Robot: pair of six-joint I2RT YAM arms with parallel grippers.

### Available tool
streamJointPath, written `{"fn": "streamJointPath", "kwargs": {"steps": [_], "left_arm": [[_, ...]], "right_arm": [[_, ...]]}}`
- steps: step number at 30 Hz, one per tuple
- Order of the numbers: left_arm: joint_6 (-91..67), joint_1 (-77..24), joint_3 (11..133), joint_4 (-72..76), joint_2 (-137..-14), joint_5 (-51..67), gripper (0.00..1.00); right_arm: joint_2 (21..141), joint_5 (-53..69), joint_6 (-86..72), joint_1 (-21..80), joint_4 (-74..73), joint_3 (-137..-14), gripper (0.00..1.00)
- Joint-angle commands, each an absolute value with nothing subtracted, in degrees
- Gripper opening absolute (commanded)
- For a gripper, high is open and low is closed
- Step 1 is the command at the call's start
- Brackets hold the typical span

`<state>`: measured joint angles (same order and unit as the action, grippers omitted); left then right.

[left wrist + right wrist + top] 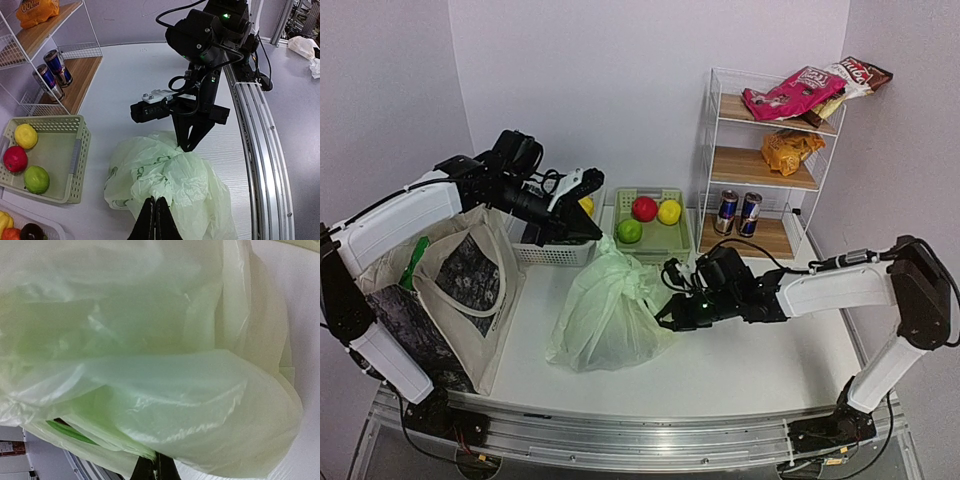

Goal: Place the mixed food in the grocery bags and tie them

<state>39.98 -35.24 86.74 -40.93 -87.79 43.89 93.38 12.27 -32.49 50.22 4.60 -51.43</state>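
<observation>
White tabletop (720,370) and pale walls fill the view from above. What is inside the plastic bag (605,315) in the middle cannot be seen. The white basket (555,252) is mostly hidden behind the left claw (594,236), which is shut tight just by the bag's top. One canvas tote (460,290) stands at the left, with something green poking out that I cannot name. The right claw (665,318) is shut too and touches the bag's right side. On the wire shelf (745,168) I count two drink cans (738,212), one orange crisp packet (790,150), one pink crisp packet (790,95) and one brown crisp packet. From the left wrist, the green basket (77,160) holds three round fruits: one yellow, one red, one green. The orange crisp packet is cut off at the top. The right claw's tips meet at the bag's edge, and I cannot tell if they pinch any plastic. From the right wrist, the blurry bag fills nearly everything, and only the closed tips show at the bottom.
</observation>
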Motion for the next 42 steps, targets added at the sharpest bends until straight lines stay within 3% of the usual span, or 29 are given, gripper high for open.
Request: {"fn": "streamJointPath", "kwargs": {"steps": [1, 5, 11, 17, 23, 42], "left_arm": [[34.21, -33.58, 90.42, -35.12, -84.71, 46.62, 0.00], [35.35, -33.61, 90.65, -34.43, -84.65, 45.00, 0.00], [47.65, -25.61, 89.50, -29.00, -88.71, 31.31, 0.00], [59.66, -23.98, 76.07, -19.90, -86.32, 26.39, 0.00], [61.81, -23.90, 70.96, -14.91, -88.32, 20.03, 0.00], [63.22, -21.79, 79.22, -6.79, -95.83, 15.28, 0.00]], "right_arm": [[98.06, 9.56, -33.44, 49.88, -12.39, -47.58, 0.00], [98.50, 9.55, -32.99, 49.91, -12.46, -47.80, 0.00], [97.45, 8.39, -33.77, 49.87, -12.48, -43.35, 0.00], [97.30, 8.44, -34.91, 49.97, -12.40, -40.35, 0.00], [97.17, 9.23, -34.22, 50.08, -13.10, -40.36, 0.00], [97.58, 8.57, -34.81, 53.22, -19.65, -39.95, 0.00]]}}
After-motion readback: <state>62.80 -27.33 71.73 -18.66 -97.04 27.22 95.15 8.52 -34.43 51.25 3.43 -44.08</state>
